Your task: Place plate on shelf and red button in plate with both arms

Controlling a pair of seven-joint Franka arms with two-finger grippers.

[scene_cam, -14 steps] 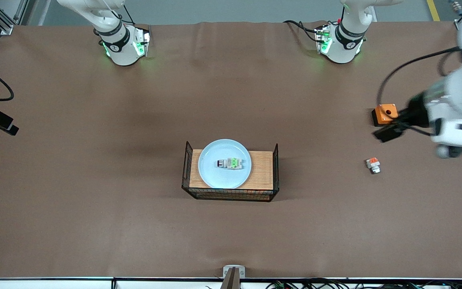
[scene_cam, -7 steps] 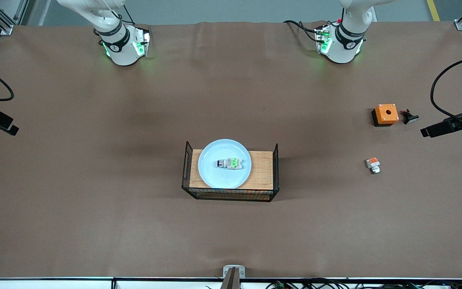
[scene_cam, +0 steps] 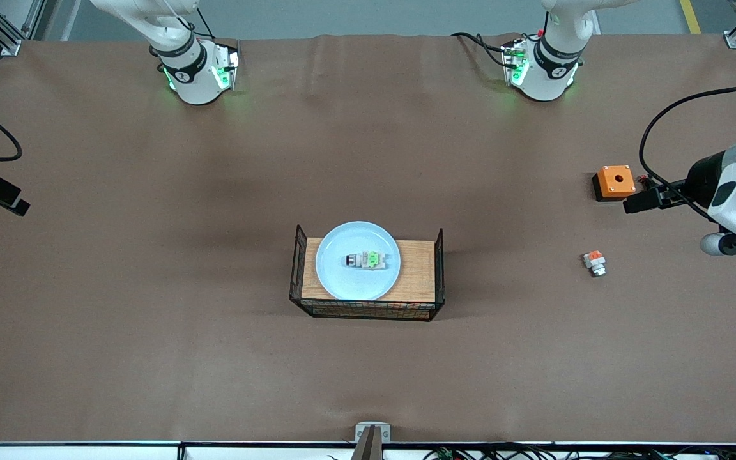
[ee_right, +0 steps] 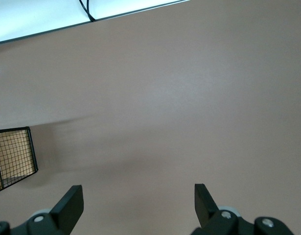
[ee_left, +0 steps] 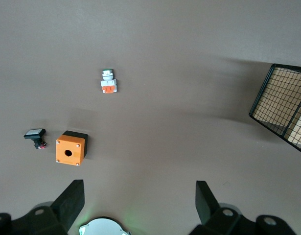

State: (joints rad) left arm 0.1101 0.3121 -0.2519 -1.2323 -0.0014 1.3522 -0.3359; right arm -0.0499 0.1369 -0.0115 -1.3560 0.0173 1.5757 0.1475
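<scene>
- Our left gripper (ee_left: pixel 135 205) hangs spread wide and empty over bare table at the left arm's end, with the orange box (ee_left: pixel 71 149) and the black button (ee_left: pixel 34 136) just beside it below.
- Our right gripper (ee_right: pixel 135 205) is likewise spread and empty, over bare table with a corner of the wire rack (ee_right: pixel 13 156) near it.
- From the left gripper, the plate (scene_cam: pixel 358 260) sits well apart toward mid-table on the wire rack's wooden board.
- The green button (scene_cam: pixel 367 260) lies on the plate, its long axis running between the two arms' ends.
- We judge only the plate placed; neither arm is clearly the nearer.
</scene>
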